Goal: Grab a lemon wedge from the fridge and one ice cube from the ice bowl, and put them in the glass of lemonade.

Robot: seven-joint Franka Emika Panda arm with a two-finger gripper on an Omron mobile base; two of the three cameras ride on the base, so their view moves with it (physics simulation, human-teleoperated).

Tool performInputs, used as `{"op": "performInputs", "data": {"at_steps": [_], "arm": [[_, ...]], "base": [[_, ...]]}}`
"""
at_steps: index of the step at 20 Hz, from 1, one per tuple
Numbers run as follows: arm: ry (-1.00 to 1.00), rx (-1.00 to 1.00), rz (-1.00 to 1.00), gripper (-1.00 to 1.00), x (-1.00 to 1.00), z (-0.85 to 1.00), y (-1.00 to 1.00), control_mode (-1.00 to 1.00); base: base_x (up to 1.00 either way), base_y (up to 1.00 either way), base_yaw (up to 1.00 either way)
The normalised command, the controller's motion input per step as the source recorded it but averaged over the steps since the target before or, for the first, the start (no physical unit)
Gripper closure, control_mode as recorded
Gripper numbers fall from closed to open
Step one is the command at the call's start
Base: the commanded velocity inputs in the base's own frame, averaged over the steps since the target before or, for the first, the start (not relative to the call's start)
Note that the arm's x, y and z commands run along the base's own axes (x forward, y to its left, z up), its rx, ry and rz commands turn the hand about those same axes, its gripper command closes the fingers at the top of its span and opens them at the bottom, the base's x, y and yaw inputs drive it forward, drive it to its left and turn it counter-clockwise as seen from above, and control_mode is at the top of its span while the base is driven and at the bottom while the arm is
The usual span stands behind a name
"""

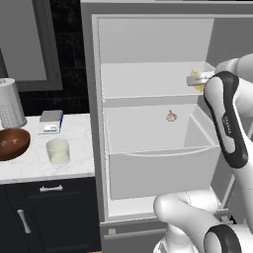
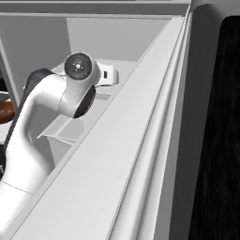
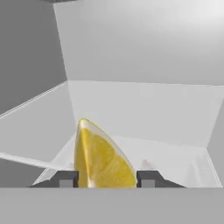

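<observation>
Hand view: gripper (image 3: 107, 179) jaws pinch the lemon wedge (image 3: 101, 158), one dark fingertip (image 3: 66, 178) on each side, low on the wedge. Wedge sits on the fridge's (image 1: 148, 79) upper shelf, far right, by the wall. Risks: narrow, slick wedge could squirt out or tilt on lifting; arm could clip the fridge wall while backing out. Glass (image 1: 58, 150) and bowl (image 1: 12, 143) wait on the counter, well apart from the wedge.
</observation>
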Motion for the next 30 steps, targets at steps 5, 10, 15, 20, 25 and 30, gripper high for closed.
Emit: {"op": "performInputs", "data": {"at_steps": [5,10,15,20,25,30], "arm": [[0.15,-0.11,0.12,1.0,-1.0,-0.15,0.72,-1.0],[0.29,-0.18,0.14,1.0,-0.58,-0.36,0.71,-1.0],[0.29,-0.19,0.15,1.0,-0.49,-0.51,0.67,-1.0],[0.29,-0.22,0.13,1.0,-0.36,-0.53,0.79,-1.0],[0.27,-0.21,0.08,1.0,-0.01,-0.46,0.74,-1.0],[0.32,-0.18,0.01,1.0,0.35,-0.1,0.63,-1.0]], "base": [[0.0,0.0,0.0],[0.0,0.0,0.0],[0.0,0.0,0.0],[0.0,0.0,0.0],[0.0,0.0,0.0],[0.0,0.0,0.0]]}}
